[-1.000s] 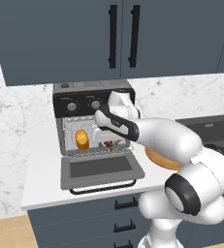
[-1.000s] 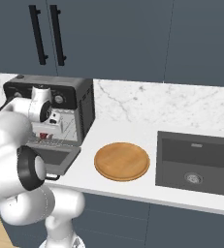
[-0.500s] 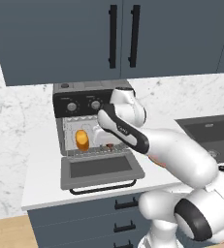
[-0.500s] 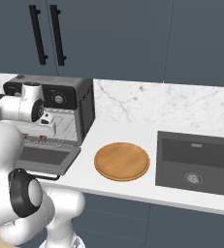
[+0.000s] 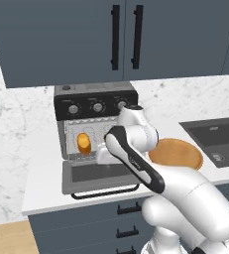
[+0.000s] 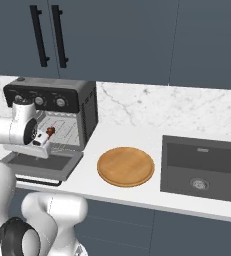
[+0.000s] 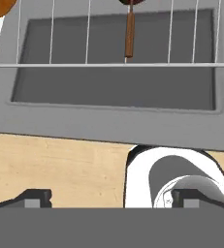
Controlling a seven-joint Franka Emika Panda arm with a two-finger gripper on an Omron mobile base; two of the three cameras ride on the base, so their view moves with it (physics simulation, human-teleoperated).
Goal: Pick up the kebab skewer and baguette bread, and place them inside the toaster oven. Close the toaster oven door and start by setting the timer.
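Grey door (image 5: 98,174) on the toaster oven (image 5: 96,111) is hanging flat open over the worktop (image 6: 152,192) edge, so that's the next thing to deal with imo. Looks like a stiff hinged panel with a dark glass window, probably not heavy, but glass isn't something to shove on. The black bar handle (image 5: 106,192) along the front lip is the obvious spot to catch it, from underneath, and swing it up.

Both food items look to be already inside on the wire rack (image 7: 108,34): the baguette bread (image 5: 84,143) sits on the left, small and stubby, and the kebab skewer (image 6: 49,132) lies to its right, its thin wooden stick (image 7: 129,34) pointing out toward the door. Skinny and light, so I'd guess a bump could roll it.

The tool (image 6: 41,142) is spread wide with nothing in it, sitting just in front of the oven mouth above the open door. Arm reaches forward with the wrist bent down, the hand camera looking at the door window. Wooden plate (image 6: 125,166) sits off to the right.
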